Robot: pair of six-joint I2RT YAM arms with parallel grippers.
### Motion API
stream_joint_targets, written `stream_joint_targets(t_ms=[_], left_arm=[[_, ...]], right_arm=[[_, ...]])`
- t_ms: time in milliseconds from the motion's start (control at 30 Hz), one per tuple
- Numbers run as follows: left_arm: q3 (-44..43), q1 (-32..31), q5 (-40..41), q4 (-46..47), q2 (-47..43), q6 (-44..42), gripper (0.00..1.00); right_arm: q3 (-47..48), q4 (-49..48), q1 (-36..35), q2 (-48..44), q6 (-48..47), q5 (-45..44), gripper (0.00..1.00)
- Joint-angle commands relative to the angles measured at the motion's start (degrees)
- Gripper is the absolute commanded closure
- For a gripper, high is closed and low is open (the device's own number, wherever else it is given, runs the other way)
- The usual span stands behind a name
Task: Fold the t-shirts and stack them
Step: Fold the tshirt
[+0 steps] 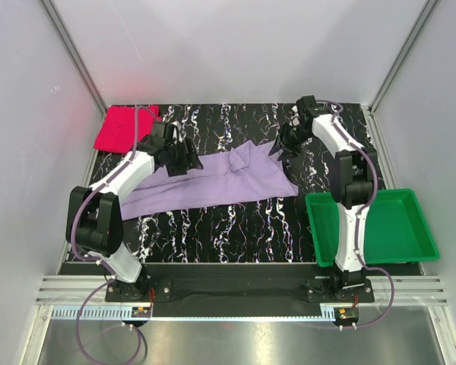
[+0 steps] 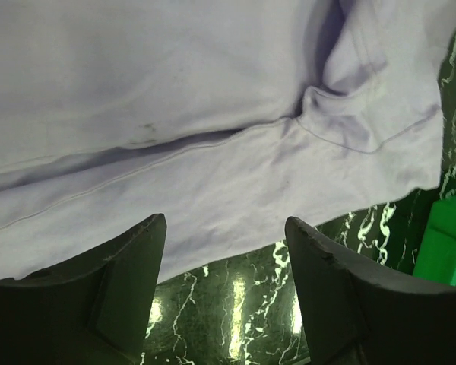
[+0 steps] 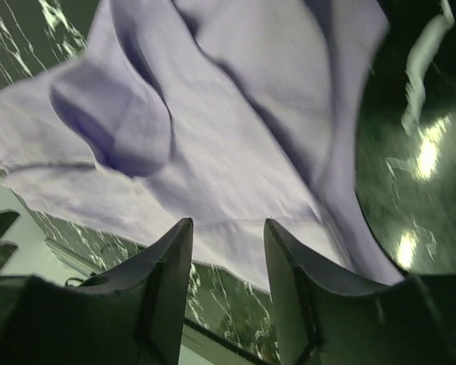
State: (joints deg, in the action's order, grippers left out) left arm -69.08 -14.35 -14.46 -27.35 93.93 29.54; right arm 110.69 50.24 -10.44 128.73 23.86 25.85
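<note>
Item 1: plain pale lavender short-sleeved cloth t-shirt (image 1: 220,182). I see it spread, rumpled, across the middle of the black white-veined marble tabletop (image 1: 235,228).

Item 2: bright pink-red cloth t-shirt (image 1: 121,128), a folded square at the far left corner, close beside item 1.

Item 3: green plastic tray (image 1: 399,228), near right edge.

Item 4: left gripper (image 1: 190,161), over the lavender shirt's far side, just left of its middle. On my wrist feed its 2 fingers (image 2: 129,274) stand apart, the hem just beyond them.

Item 5: right gripper (image 1: 285,144), at the shirt's far right corner. Its fingers (image 3: 167,281) are parted with cloth showing in the gap, nothing pinched.
</note>
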Motion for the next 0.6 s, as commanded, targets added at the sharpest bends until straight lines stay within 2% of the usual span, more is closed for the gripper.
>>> stream_joint_targets(t_ms=[0, 133, 267, 367, 500, 567], left_arm=[[-3.52, 2.03, 6.35, -4.96, -1.46, 1.48, 0.31], [0.34, 8.79, 7.87, -8.24, -5.23, 0.96, 0.34], [4.39, 16.79, 5.33, -7.28, -6.66, -0.36, 0.36], [6.58, 20.5, -1.7, -4.39, -4.82, 1.83, 0.46], [11.85, 20.94, -11.79, 8.41, -3.23, 6.21, 0.63], [15.28, 20.77, -13.75, 13.1, -3.14, 8.16, 0.72]], right_arm=[[-6.95, 1.01, -0.02, -9.01, -3.03, -2.11, 0.51], [-13.99, -1.98, -0.11, -12.88, -2.24, -0.89, 0.51], [-16.82, -3.74, -0.46, -14.82, -0.65, 1.4, 0.51], [-16.92, -3.48, -1.16, -15.17, -1.18, 1.93, 0.5], [-17.88, -3.57, -1.34, -15.43, -1.88, 2.89, 0.51], [-19.19, -4.09, -1.34, -15.96, -2.15, 3.33, 0.51]])
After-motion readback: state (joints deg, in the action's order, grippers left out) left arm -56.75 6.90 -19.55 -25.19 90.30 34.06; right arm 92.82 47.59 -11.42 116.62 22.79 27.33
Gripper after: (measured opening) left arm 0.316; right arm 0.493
